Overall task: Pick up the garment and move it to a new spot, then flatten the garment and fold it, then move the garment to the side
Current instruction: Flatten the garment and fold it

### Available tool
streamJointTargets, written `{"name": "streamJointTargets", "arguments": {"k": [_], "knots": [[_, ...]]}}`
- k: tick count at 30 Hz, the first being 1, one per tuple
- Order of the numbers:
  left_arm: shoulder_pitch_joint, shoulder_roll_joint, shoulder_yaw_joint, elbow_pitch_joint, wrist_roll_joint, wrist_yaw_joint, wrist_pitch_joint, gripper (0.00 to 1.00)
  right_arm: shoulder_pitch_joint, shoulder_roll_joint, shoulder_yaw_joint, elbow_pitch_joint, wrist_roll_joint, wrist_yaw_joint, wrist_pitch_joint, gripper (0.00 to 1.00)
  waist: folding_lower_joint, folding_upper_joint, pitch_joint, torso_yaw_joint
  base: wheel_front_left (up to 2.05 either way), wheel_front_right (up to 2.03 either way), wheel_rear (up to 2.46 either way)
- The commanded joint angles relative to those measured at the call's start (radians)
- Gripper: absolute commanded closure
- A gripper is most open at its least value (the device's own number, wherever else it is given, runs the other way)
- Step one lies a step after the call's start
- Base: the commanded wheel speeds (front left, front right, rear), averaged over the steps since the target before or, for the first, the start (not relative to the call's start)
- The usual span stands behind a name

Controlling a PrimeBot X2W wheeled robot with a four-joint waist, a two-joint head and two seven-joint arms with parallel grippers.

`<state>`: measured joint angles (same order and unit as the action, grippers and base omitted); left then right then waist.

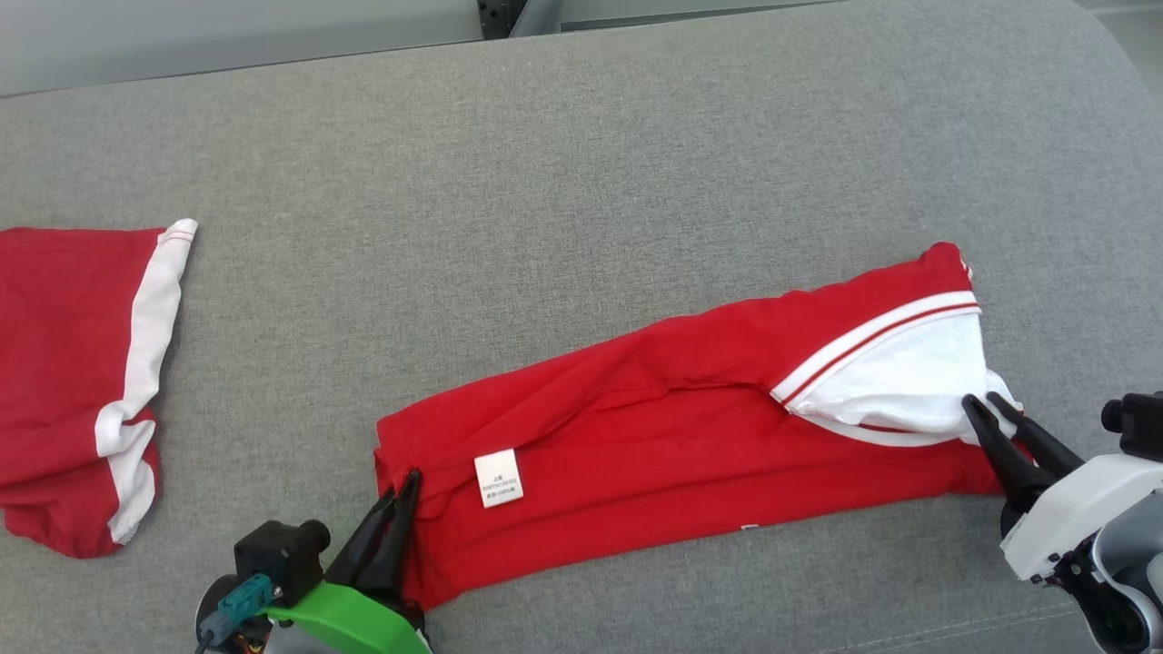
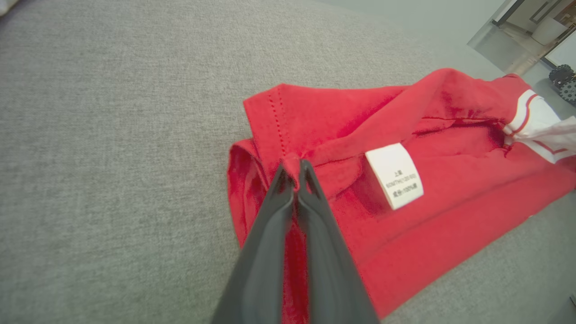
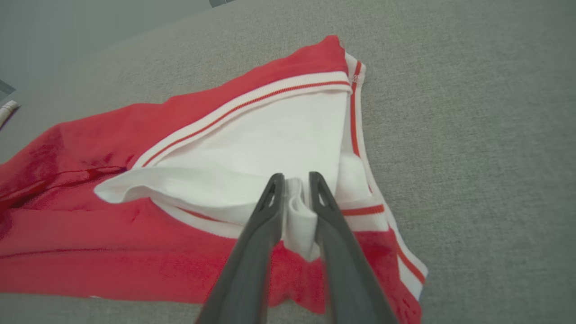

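Now, red garment [image 1: 690, 427] on grey cushion [image 1: 581, 182], left gripper [image 1: 411, 480] pinching hem

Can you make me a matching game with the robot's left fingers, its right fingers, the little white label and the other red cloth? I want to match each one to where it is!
1. left fingers
2. right fingers
3. white label
4. other red cloth

A. far left of the grey cushion
B. white cloth between them
C. on the red shirt, near its left end
D. pinched shut on the shirt's red corner

Pairs: 1-D, 2-B, 3-C, 4-A
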<state>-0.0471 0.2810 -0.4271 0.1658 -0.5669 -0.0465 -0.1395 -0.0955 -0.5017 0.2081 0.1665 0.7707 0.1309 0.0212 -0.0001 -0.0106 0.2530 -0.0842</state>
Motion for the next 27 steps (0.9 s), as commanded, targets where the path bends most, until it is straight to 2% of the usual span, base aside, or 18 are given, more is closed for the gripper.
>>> {"name": "streamJointTargets", "arguments": {"k": [1,6,9,12,17,23,27], "knots": [[0.011,-0.005,0.005,0.015,0.015,0.016,-0.030,0.00,0.006,-0.013,-0.006,0.011,-0.019,0.000,0.013,0.00,0.0001,0.0106,-0.004,0.002,0.00,0.00,0.00],[0.042,-0.016,0.082,-0.006,0.083,0.120,-0.116,0.00,-0.019,-0.019,-0.072,-0.032,-0.019,0.000,0.032,0.00,0.0001,0.0106,-0.015,-0.010,0.00,0.00,0.00],[0.079,-0.046,0.166,-0.106,0.146,0.188,-0.127,0.00,-0.038,-0.002,-0.122,-0.059,-0.029,0.000,0.062,0.00,0.0001,0.0106,-0.017,-0.016,0.00,0.00,0.00],[0.126,-0.097,0.246,-0.205,0.217,0.221,-0.125,0.00,-0.069,0.024,-0.133,-0.030,-0.078,0.000,0.109,0.00,0.0001,0.0106,-0.013,-0.013,0.00,0.00,0.00],[0.142,-0.168,0.306,-0.252,0.302,0.192,-0.125,0.00,-0.136,0.094,-0.117,0.102,-0.113,0.000,0.153,0.00,0.0001,0.0106,-0.001,0.010,0.00,0.00,0.00],[0.130,-0.219,0.342,-0.234,0.316,0.127,-0.126,0.00,-0.194,0.099,-0.111,0.276,-0.168,-0.001,0.118,0.00,0.0001,0.0106,0.020,0.051,0.00,0.00,0.00],[0.129,-0.225,0.357,-0.230,0.318,0.113,-0.126,0.00,-0.209,0.088,-0.103,0.328,-0.166,-0.001,0.108,0.00,0.0001,0.0106,0.029,0.062,0.00,0.00,0.00]]}}
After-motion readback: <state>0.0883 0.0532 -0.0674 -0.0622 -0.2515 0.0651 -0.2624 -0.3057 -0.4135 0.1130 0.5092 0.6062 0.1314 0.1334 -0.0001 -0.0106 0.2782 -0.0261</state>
